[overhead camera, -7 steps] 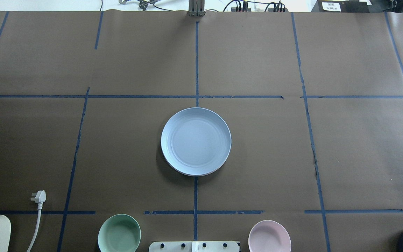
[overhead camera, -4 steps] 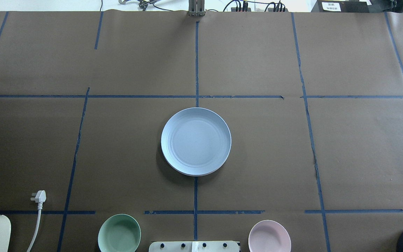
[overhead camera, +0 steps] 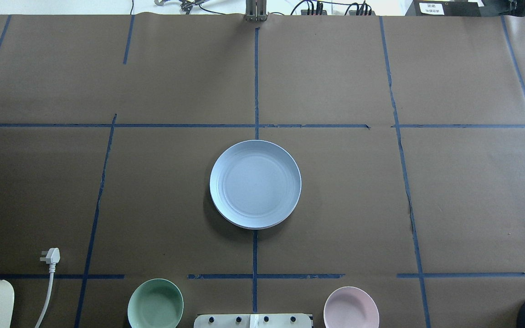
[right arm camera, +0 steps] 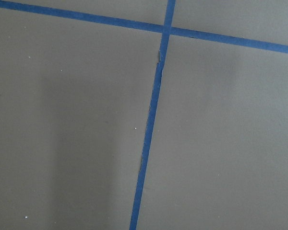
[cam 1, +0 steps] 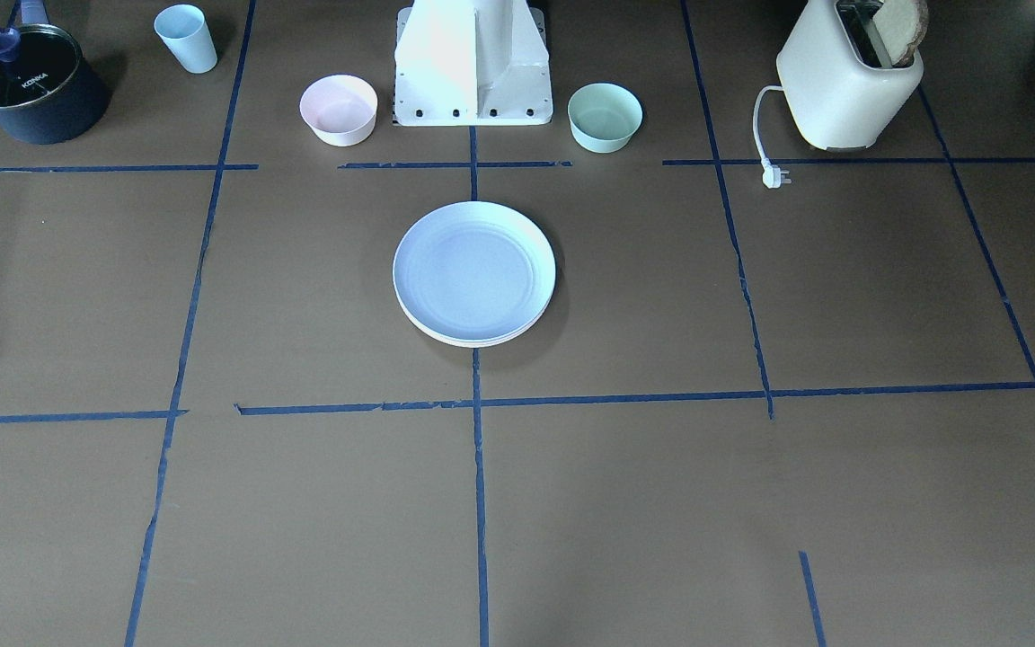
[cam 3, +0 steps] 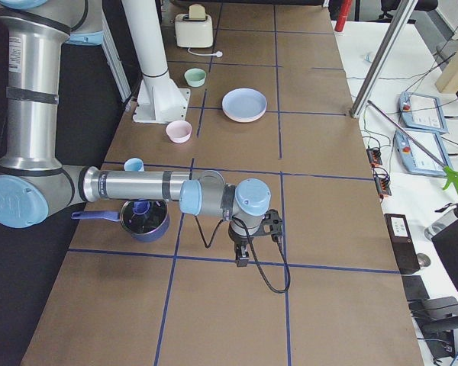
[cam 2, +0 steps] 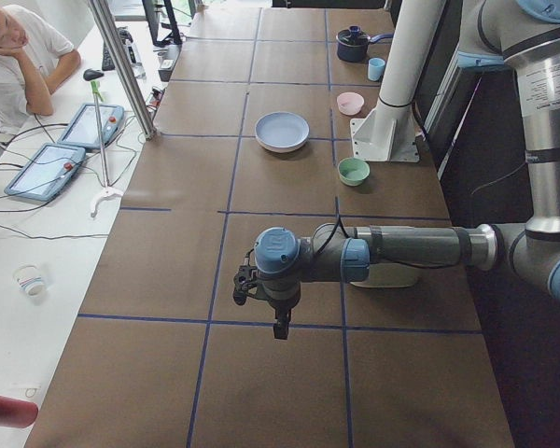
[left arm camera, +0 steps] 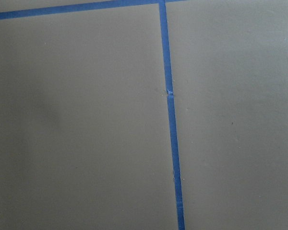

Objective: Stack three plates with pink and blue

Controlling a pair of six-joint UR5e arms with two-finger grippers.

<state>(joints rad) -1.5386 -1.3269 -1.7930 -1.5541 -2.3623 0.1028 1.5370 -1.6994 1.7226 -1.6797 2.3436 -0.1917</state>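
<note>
A pale blue plate lies on top of a stack at the table's centre; it also shows in the front view. A cream-white rim shows under it. The pink plate is hidden from me. My left gripper hangs over the table's left end, far from the stack. My right gripper hangs over the right end, equally far. Both show only in the side views, so I cannot tell whether they are open or shut. The wrist views show only brown paper and blue tape.
A small mint-green bowl and a small pink bowl stand beside the robot base. A toaster with its plug is on my left. A dark pot and a blue cup are on my right.
</note>
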